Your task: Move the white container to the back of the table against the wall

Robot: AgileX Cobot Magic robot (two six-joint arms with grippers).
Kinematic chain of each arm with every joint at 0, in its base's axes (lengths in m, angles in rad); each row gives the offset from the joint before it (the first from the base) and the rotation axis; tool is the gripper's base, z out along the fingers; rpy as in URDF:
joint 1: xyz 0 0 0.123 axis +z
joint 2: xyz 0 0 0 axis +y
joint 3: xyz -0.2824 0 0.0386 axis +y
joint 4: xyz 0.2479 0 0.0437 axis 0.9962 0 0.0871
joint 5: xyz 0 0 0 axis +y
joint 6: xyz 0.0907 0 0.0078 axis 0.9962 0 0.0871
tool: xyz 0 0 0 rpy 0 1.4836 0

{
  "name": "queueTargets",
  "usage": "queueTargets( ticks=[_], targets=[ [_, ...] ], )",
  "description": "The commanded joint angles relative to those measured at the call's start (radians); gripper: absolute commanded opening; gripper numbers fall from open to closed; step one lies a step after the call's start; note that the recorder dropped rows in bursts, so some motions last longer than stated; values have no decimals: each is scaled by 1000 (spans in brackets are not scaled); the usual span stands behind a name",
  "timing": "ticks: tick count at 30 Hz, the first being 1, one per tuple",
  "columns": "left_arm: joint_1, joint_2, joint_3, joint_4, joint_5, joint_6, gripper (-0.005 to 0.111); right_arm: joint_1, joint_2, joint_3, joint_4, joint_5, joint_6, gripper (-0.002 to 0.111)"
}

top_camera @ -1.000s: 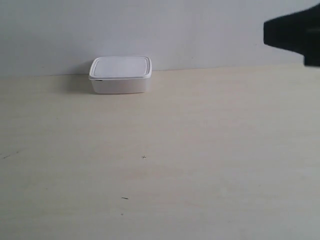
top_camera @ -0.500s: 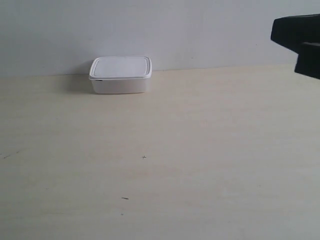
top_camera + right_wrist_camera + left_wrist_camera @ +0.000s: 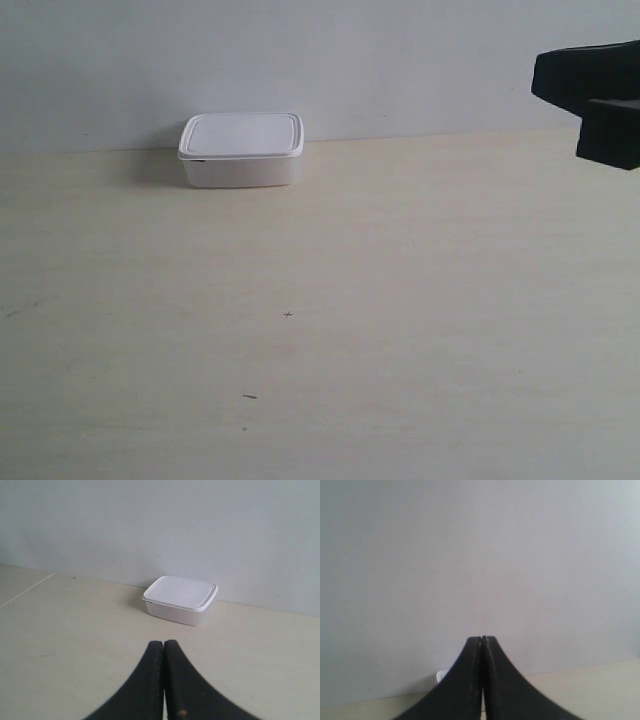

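Currently: white container (image 3: 241,150) sits at table (image 3: 400,300) back edge, by wall (image 3: 420,60); broad open room in front. Left gripper (image 3: 483,639) and right gripper (image 3: 163,643) pinched together, holding nothing, both clear of container.

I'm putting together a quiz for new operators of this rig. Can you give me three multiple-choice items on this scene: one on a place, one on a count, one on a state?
1. Where does the white container stand?
A. At the table's front edge.
B. At the back of the table, by the wall.
C. Held in the air.

2. How many containers are on the table?
A. One.
B. Two.
C. Three.

3. What state is the right end effector in?
A. Wide open.
B. Shut on the container.
C. Shut, with nothing in it.

Answers:
1 B: the exterior view shows it at the table's far edge, below the wall.
2 A: only one container shows in any view.
3 C: the right wrist view shows it pressed shut, with the container far ahead.
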Motion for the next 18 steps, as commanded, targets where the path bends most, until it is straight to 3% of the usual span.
queueTargets(
  ticks=[1,6,10,14,18],
  targets=[
    [2,-5,2,-10,-15,-1,0,39,0,4,-1,-8,-6,0],
    [2,-5,9,-8,-6,-1,0,87,-8,4,14,-4,-6,0],
    [2,-7,13,-6,168,-1,0,87,-53,4,-83,-26,-6,0],
    [2,-9,74,0,-21,-1,0,87,-124,58,-103,-222,-6,0],
    [2,-9,151,0,-106,-1,0,87,-221,208,-101,-296,-6,0]
  ],
)
